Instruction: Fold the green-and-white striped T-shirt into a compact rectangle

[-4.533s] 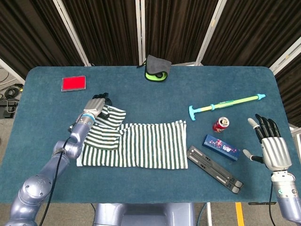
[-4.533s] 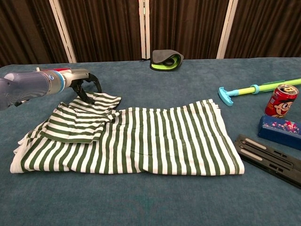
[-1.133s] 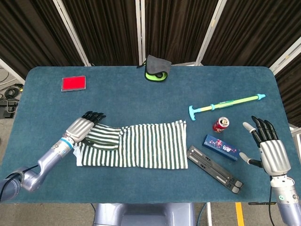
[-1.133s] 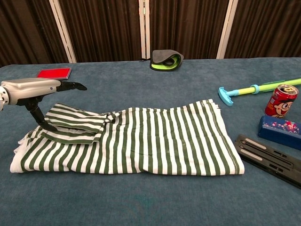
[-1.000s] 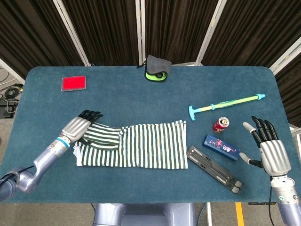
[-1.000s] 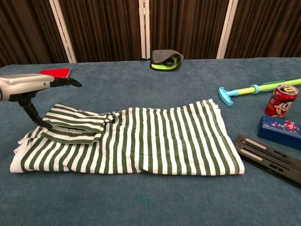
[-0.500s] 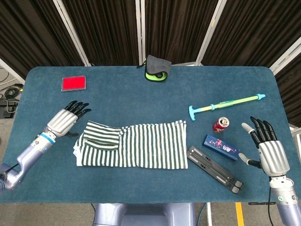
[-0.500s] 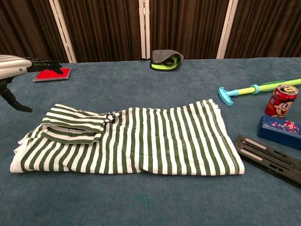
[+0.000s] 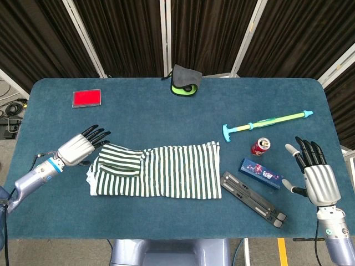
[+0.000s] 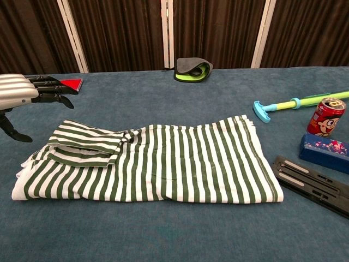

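no text, label or number can be read anywhere.

Blue table before dark curtains

A blue felt-covered table (image 9: 166,111) fills the frame's centre; pleated dark curtains (image 9: 122,33) with white poles (image 9: 163,33) span the top; grey floor (image 9: 8,88) at left edge.

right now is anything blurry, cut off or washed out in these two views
Head view: sharp and evenly lit, soft shadows only; the T-shirt stripes read cleanly, and the right hand shows whole near the edge. Chest view: also sharp, but the left hand is cropped by the left border and the red can sits close to the right one; the right hand is outside this frame. No glare in either.
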Controlling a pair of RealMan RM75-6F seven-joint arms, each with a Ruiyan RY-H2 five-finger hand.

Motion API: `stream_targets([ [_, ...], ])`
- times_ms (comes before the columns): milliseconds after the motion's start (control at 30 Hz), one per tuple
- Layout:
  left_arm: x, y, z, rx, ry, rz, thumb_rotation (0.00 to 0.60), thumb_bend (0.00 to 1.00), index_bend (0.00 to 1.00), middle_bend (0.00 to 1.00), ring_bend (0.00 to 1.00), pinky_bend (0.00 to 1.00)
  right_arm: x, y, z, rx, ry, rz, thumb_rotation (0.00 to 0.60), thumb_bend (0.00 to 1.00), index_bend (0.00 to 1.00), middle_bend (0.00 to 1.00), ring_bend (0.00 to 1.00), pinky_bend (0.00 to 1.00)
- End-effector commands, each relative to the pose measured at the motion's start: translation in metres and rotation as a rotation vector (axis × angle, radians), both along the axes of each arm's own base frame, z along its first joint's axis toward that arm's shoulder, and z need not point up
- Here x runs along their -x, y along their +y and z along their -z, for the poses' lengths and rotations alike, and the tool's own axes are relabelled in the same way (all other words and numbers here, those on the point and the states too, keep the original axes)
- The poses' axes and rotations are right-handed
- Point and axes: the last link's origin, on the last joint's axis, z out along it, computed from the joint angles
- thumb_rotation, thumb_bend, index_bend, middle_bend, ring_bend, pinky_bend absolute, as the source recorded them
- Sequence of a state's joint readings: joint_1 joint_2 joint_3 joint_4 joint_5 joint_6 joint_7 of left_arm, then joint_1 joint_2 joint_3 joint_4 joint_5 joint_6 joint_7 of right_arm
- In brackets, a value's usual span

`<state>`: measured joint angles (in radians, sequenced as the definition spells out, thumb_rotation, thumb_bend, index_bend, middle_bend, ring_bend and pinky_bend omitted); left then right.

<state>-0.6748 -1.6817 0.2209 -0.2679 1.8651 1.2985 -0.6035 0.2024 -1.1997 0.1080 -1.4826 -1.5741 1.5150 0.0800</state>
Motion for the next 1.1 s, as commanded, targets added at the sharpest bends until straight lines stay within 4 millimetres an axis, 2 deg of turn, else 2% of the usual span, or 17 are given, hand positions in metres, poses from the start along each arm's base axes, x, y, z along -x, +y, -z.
stream_targets([
  [33,0.003,-0.004,0.008,0.026,0.007,-0.006,0.6,0.03,0.18,0.0,0.0,0.0,0.0,-0.001,0.001,-0.002,0.002,0.002,0.6,0.0,0.2,0.0,0.0,0.0],
  [700,0.007,-0.006,0.031,0.043,0.08,-0.014,0.6,0.03,0.25,0.0,0.0,0.0,0.001,0.0,0.001,0.002,0.005,0.007,0.6,0.0,0.2,0.0,0.0,0.0],
  [1100,0.012,-0.005,0.025,0.04,0.117,-0.006,0.6,0.03,0.19,0.0,0.0,0.0,0.001,0.0,0.001,0.005,0.005,0.008,0.6,0.0,0.2,0.0,0.0,0.0],
])
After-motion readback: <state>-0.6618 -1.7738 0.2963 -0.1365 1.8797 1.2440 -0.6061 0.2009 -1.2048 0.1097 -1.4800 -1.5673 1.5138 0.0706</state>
